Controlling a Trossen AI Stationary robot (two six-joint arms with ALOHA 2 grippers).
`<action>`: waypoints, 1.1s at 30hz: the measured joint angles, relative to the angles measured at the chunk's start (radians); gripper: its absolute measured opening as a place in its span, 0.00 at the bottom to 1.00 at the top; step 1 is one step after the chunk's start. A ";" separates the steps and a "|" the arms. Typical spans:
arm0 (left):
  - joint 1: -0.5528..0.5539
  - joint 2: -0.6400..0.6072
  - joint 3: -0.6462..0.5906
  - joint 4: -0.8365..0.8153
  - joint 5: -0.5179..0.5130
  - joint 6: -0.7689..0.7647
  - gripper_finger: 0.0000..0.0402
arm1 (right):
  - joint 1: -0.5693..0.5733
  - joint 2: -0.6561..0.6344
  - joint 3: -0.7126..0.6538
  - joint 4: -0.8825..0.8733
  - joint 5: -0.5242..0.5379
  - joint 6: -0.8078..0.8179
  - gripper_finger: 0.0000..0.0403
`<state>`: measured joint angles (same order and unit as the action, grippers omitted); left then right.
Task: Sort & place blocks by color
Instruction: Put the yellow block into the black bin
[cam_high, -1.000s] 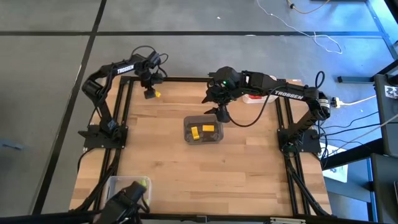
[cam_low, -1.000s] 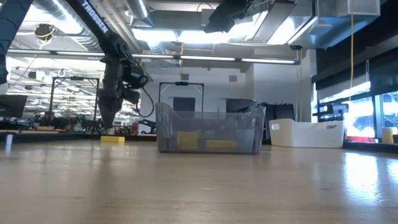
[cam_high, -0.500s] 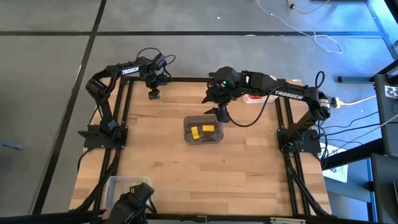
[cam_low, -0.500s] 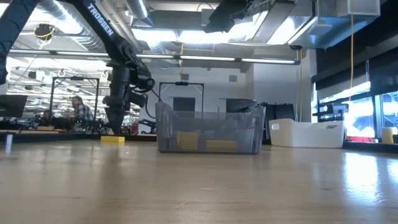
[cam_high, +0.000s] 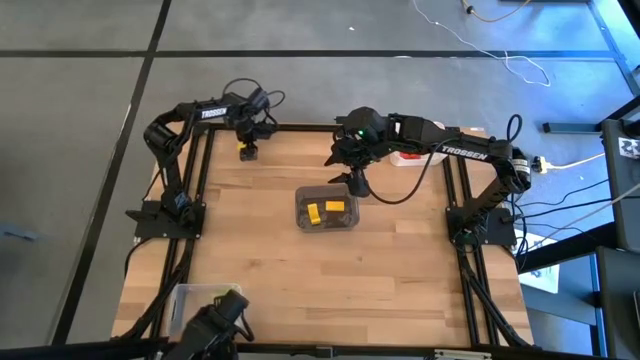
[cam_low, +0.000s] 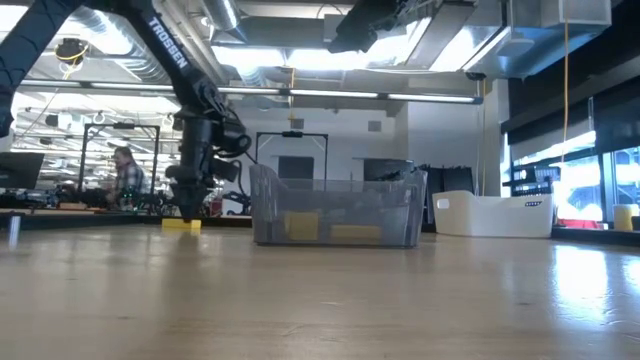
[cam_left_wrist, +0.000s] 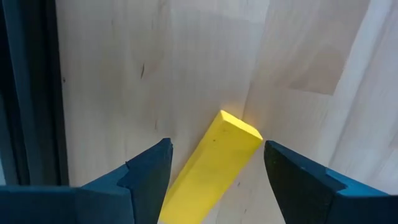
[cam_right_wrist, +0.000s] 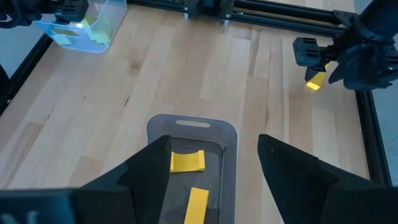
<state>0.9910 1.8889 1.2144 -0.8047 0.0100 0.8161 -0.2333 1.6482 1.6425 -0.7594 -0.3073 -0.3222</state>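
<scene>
Spread jaws are seen on both grippers. At the table's far left corner the left gripper (cam_left_wrist: 214, 171) is pointed straight down over a yellow block (cam_left_wrist: 211, 162), one finger on either side of it with bare wood showing between each finger and the block; no contact can be made out. That block (cam_low: 181, 225) lies flat on the wooden table (cam_high: 260, 250), close to the black frame rail. From above, the left arm is seen folded, its upper link reaching from the base toward the far edge and the wrist bent down. The right gripper (cam_high: 354, 185) is held high above the far rim of the grey bin (cam_high: 327, 209) at mid-table, nothing between its fingers, its arm stretched in from the right. Two more yellow blocks (cam_right_wrist: 187, 161) lie inside the bin. Light green blocks (cam_right_wrist: 94, 30) rest in a clear bin (cam_right_wrist: 78, 37) at the near left corner.
</scene>
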 joint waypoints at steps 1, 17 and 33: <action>0.006 0.001 0.000 0.000 0.010 0.011 0.61 | 0.000 0.000 0.000 0.000 0.000 0.000 0.60; 0.023 0.035 0.006 -0.013 0.046 0.061 0.61 | 0.000 0.000 0.000 0.000 0.000 0.000 0.60; 0.014 0.037 0.005 -0.007 -0.020 0.056 0.49 | 0.000 0.000 0.000 0.000 0.000 0.000 0.60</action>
<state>1.0050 1.9255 1.2194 -0.8115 -0.0102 0.8726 -0.2333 1.6482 1.6424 -0.7593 -0.3073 -0.3222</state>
